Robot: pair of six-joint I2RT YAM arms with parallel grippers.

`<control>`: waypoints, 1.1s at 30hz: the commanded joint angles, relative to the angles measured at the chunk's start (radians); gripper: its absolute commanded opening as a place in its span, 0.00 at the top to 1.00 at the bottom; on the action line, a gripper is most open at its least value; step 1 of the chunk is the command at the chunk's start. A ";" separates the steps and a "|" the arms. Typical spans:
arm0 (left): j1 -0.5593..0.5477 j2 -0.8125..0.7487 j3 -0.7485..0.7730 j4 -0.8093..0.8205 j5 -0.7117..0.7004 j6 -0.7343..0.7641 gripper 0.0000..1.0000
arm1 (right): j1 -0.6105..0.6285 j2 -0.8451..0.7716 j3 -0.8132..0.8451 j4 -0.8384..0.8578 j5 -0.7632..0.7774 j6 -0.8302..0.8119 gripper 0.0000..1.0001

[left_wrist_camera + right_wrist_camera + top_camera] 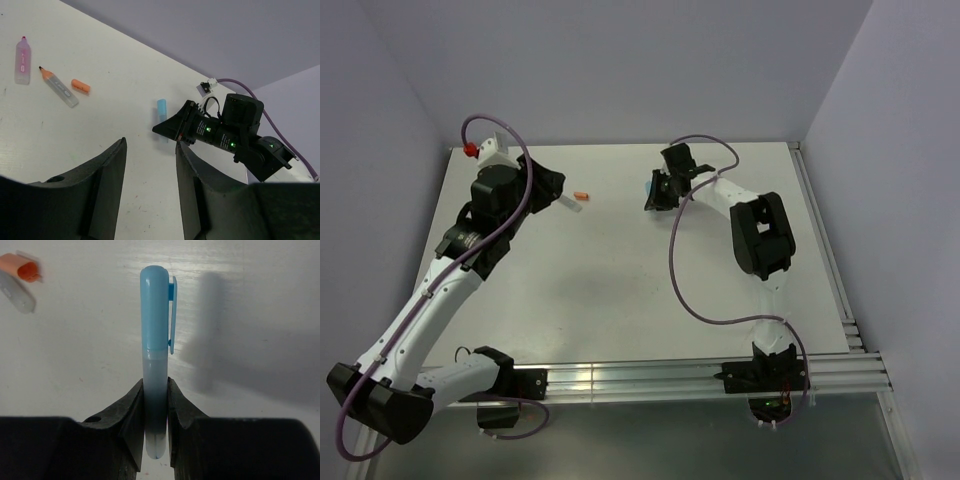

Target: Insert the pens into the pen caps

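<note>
Pen-capping job, blue pair joined: my right gripper (155,390) is pressed onto the pale lower barrel of the blue pen (155,371), the pinch set low so that the whole upper end stays free. The blue cap (155,305) sits over that end, clip turned to one side, and its lower edge meets the barrel with no gap I can make out. I take this pair to be finished. The pen's shadow falls well to one side of it on the white table (620,280), which suggests that I am holding it off the surface rather than resting it there.

My left gripper (150,150) has its fingers spread with nothing between them. It hangs over bare table and looks across at the rest of the work, free to take the next piece. Far off on that side lies the clear pen (59,87), its orange tip bare, with the orange cap (80,85) just beside it but not touching it — pen and sleeve side by side and not yet joined. Near them lies the pink pen (22,61); from here I cannot tell whether it is capped.

My reading is that the orange pair comes next. Both pieces lie flat and are small, so each will want a careful pinch from above.
</note>
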 commanded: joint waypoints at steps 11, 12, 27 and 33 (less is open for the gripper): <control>0.037 0.039 0.001 0.019 0.059 -0.020 0.53 | -0.017 0.010 0.026 -0.058 0.085 -0.044 0.62; 0.037 0.042 0.001 0.018 0.062 -0.021 0.53 | -0.017 0.005 0.021 -0.056 0.096 -0.045 0.61; 0.098 0.149 0.031 0.013 0.013 -0.064 0.53 | -0.029 -0.245 -0.143 0.005 0.128 -0.038 0.53; 0.173 0.331 0.152 -0.022 -0.050 -0.054 0.54 | -0.035 -0.427 -0.210 0.040 0.096 -0.033 0.53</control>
